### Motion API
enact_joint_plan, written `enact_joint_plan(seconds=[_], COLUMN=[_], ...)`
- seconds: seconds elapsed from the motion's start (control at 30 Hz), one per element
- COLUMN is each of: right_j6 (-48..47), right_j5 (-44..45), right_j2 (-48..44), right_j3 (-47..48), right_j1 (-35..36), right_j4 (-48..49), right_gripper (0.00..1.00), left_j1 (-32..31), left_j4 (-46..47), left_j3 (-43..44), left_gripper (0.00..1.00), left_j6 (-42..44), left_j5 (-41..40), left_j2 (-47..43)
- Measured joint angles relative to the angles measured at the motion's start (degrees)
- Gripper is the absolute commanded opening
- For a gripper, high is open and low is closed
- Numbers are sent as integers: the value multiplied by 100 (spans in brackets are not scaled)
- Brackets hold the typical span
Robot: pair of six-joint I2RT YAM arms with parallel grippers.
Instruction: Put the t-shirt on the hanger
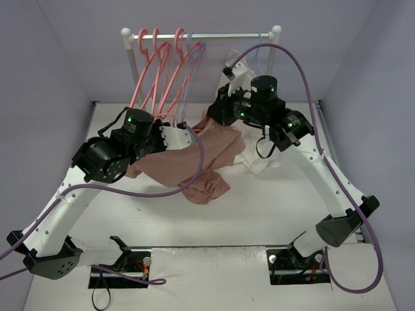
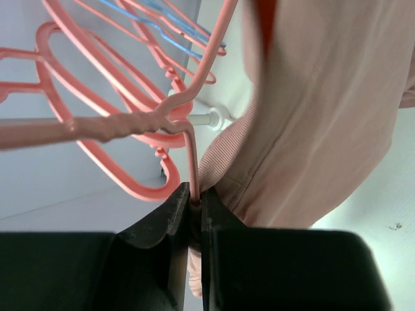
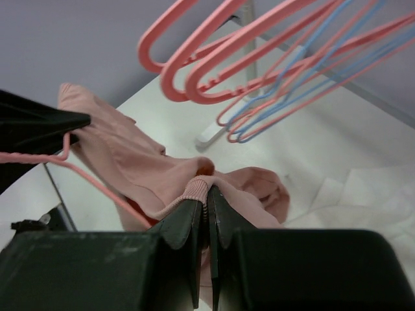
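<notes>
While left pincer (image 2: pixel 195 206) pinches the coral hanger (image 2: pixel 130 123) by its wire, right pincer (image 3: pixel 207 210) is clamped on the pink t-shirt (image 3: pixel 136 165) at its ribbed collar.

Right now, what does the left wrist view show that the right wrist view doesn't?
Left wrist only: nothing of note. Right wrist only: the right claw shut on the collar of the t-shirt; the white shirt. Both: the t-shirt, the held hanger, coral and blue spare hangers.
</notes>
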Motion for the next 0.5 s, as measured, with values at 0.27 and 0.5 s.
enact_joint_plan(seconds=[0.27,0.5], right_j6=[18,35], right_j5=[35,105], right_j2=[-38,-105], right_j3=[-558,-1556], right_j1=[291,291], right_j4=[125,54], right_gripper=[8,14], left_j1=[23,46], left_j4=[129,909], left_j3=[-275,-2103], left_gripper=[0,0], left_j6=[-408,-1200], left_j5=[-93,716], left_j2=[-278,-1134])
